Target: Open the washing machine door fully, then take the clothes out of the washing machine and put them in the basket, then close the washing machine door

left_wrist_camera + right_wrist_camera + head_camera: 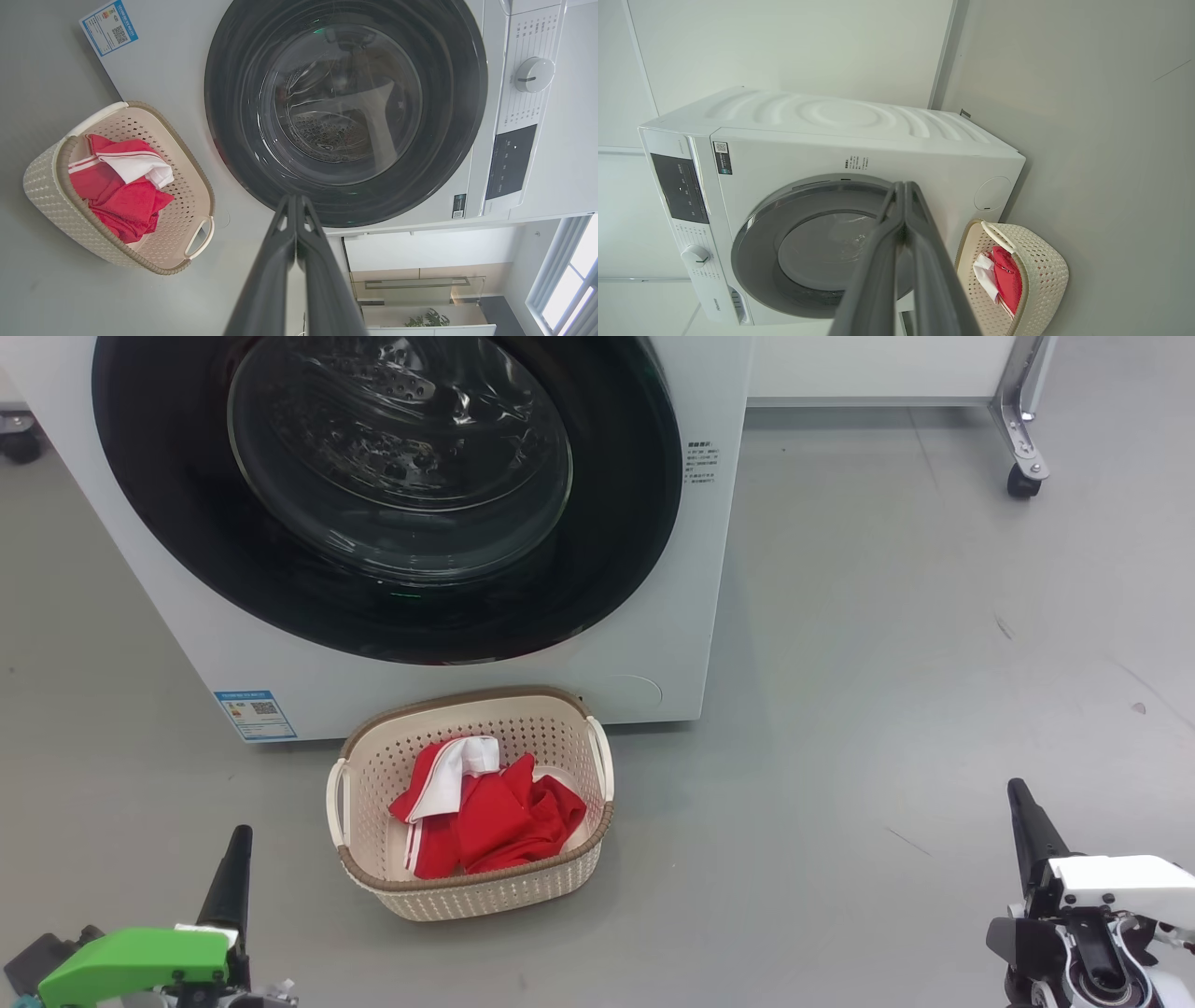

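**Looked like a finished laundry run: door shut, reds in the basket, both arms parked**

The big white front-loading washing machine [681, 616] took up most of the head view. Its large round door with the glossy black rim and bulging clear glass [401, 476] sat flush against the front, so I'd call it closed. Through the glass I could make out the steel drum and no red that I could spot.

The small cream perforated plastic basket with the brown woven-look rim [485, 887] stood on the grey floor [887, 709], right below the door and just in front of the machine's base. I couldn't tell if it actually touched. My guess is it was parked there so anything pulled from the drum only had a short drop.

The bright red clothes with white trim [504, 821] were heaped inside the basket, with a white panel folded over on top.

The left gripper [238, 845], on its green wrist housing, sat low at the lower left. The right gripper [1022, 803], on a white housing, sat at the lower right. Both pointed up toward the machine, well apart from the basket and the door. Each pair of long dark fingers was pressed together with nothing between them.

To me that read as a rest pose with the job pretty much wrapped up.
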{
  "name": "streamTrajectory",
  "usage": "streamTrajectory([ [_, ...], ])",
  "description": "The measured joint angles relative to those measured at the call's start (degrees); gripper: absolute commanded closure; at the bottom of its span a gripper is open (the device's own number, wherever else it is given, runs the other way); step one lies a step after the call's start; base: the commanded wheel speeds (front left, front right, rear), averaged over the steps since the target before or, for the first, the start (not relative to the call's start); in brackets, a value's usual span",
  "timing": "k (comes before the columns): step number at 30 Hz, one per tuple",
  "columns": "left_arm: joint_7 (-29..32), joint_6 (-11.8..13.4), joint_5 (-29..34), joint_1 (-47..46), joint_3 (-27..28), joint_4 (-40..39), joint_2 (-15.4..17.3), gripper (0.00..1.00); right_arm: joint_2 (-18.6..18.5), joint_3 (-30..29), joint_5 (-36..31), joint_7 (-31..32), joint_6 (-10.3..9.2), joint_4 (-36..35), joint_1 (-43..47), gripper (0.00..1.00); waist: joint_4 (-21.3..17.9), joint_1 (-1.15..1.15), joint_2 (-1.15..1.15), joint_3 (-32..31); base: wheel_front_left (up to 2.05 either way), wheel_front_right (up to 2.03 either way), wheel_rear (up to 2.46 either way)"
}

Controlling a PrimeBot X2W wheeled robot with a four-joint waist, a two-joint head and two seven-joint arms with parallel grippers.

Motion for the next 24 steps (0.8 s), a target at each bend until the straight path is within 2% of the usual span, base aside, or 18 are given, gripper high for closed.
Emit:
streamTrajectory([
  [7, 0.7, -1.0, -4.7, -0.5, 1.0, 0.7, 0.0, 1.00, -0.1, -1.3, 5.0, 1.1, 0.47, 0.3, -0.6, 1.00, 0.0, 0.00, 0.00, -0.1, 0.00, 0.00, 0.00],
  [24, 0.8, -1.0, -4.8, -1.0, 1.2, 1.2, 0.1, 1.00, -0.2, -1.5, 5.0, 1.2, 0.64, 0.5, -1.0, 1.00, 0.0, 0.00, 0.00, -0.2, 0.00, 0.00, 0.00],
])
